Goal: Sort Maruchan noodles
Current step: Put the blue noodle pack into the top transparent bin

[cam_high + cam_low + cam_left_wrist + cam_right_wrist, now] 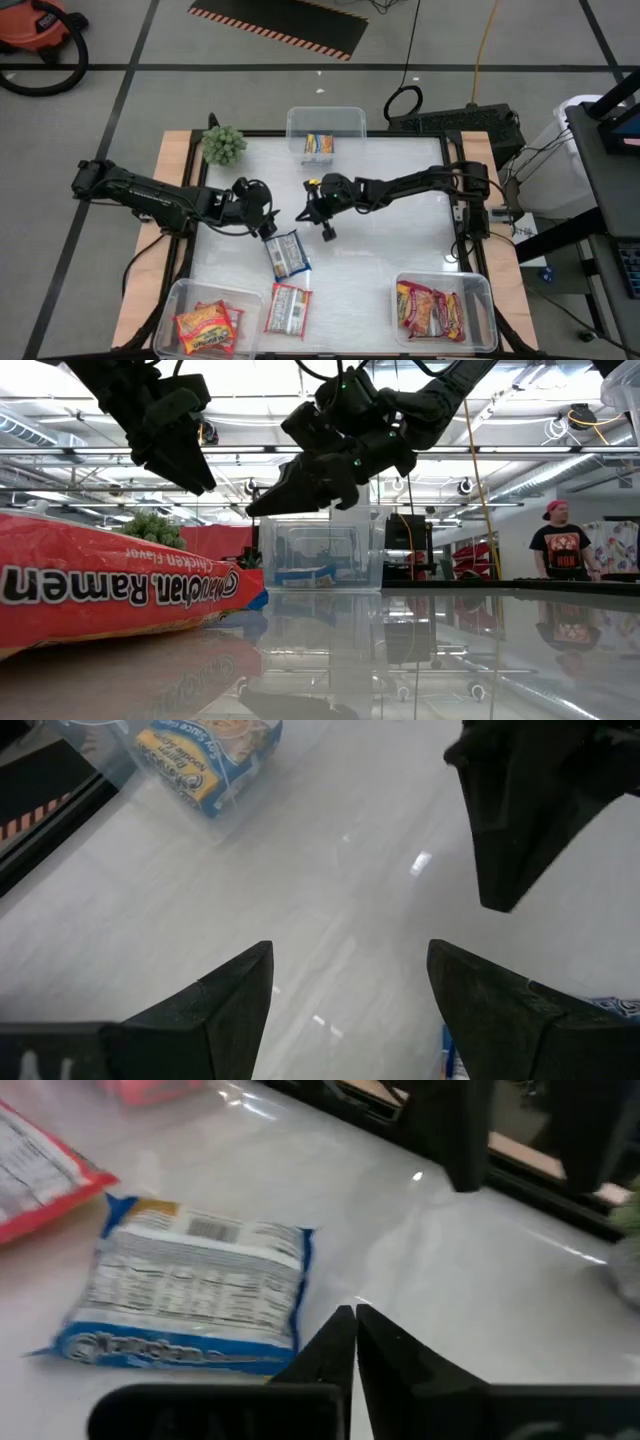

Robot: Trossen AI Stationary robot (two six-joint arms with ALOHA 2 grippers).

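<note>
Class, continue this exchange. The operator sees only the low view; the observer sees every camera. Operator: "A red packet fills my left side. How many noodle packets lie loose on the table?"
Observer: Two. A blue-and-white packet lies mid-table, and a red-and-white packet lies nearer the front edge.
Operator: Is either gripper holding one?
Observer: No. The left gripper is open over bare table beside the blue-and-white packet. The right gripper is shut and empty.
Operator: What is in the tub I see far off?
Observer: That far tub holds one blue-and-yellow packet.
</note>
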